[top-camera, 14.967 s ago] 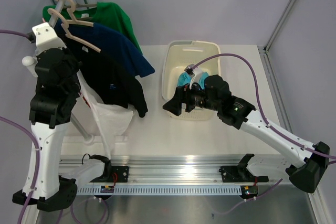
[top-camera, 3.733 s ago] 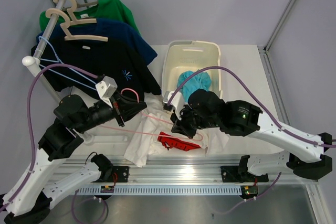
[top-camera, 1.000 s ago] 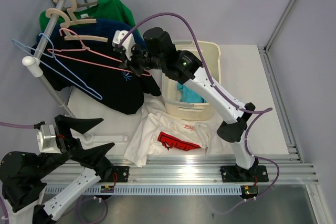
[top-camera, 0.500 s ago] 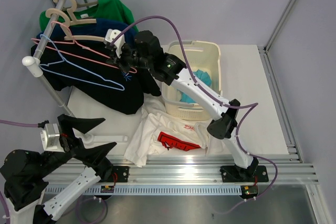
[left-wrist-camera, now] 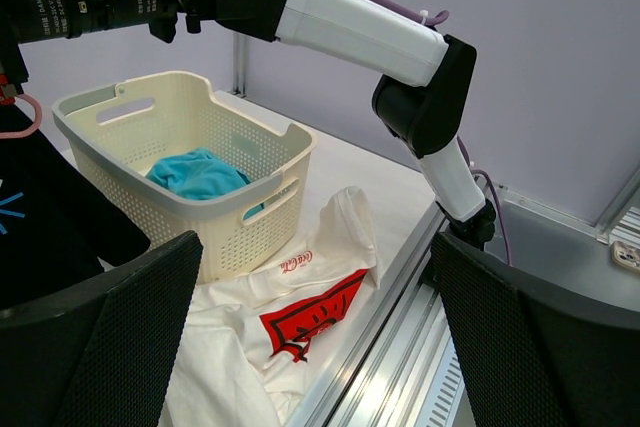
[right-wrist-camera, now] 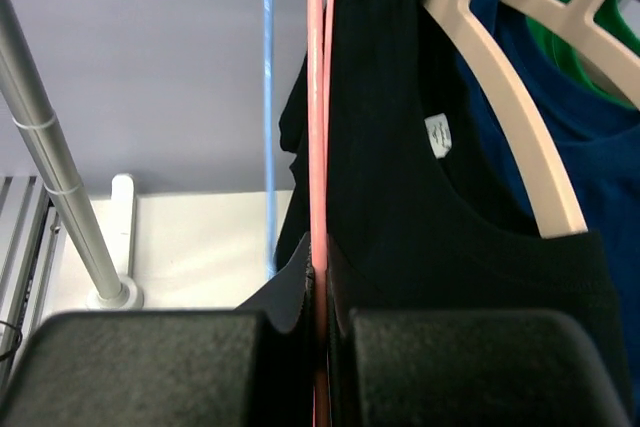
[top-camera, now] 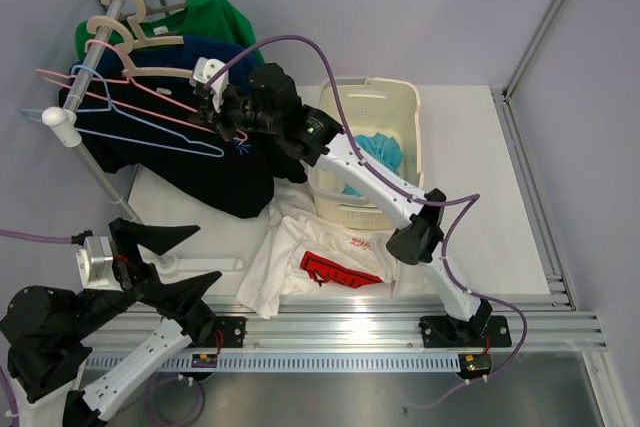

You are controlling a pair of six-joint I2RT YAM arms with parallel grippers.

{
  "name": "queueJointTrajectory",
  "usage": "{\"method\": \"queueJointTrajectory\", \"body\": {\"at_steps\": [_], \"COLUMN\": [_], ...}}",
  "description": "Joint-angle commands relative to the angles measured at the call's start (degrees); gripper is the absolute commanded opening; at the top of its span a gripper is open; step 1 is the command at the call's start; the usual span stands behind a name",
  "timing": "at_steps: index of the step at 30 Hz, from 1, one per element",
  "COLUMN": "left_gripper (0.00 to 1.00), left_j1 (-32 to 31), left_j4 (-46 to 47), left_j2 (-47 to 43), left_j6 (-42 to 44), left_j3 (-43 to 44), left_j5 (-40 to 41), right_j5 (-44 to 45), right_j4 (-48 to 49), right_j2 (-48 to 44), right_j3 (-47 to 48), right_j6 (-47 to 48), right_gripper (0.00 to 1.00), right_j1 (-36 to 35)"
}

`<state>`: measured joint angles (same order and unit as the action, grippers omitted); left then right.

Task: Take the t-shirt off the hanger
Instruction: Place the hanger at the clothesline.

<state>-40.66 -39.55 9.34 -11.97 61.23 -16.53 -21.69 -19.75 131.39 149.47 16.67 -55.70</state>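
Soft, even light from overhead; I get no hard glare.
The top view is sharp, with faint shadows around the white t-shirt on the table; the black t-shirt is a flat dark mass. Close to the wrist lenses, the left gripper, right gripper and pink hanger look soft.

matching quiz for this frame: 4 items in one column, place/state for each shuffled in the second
Items
1. white t-shirt with red print
2. crumpled teal cloth
3. pink wire hanger
4. left claw

Place or state
A. clamped in the shut right claw
B. lying on the white table, in front of the basket
C. open, holding nothing
D. inside the cream plastic laundry basket

Pairs: 1-B, 2-D, 3-A, 4-C
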Motion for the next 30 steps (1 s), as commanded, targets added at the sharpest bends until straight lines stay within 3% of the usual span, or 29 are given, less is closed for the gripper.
{"method": "queueJointTrajectory", "body": {"at_steps": [1,30], "left_gripper": [0.99,0.99], "left_j1": [-0.12,-0.12], "left_j4": [1.23,1.23], "left_j2": [-1.52,-3.28], "left_j6": [1.07,0.45], "left_j3": [-0.24,-0.94], "left_j5": [-0.96,-1.83], "right_j5": [-0.45,8.5], "right_j4": [3.84,15.53], "right_j2": [1.41,9.84], "right_j3": [3.2,6.45], "right_j6": [0.65,-2.34], "right_gripper": [0.0,0.0], "right_j1": [-1.69,-2.48]}}
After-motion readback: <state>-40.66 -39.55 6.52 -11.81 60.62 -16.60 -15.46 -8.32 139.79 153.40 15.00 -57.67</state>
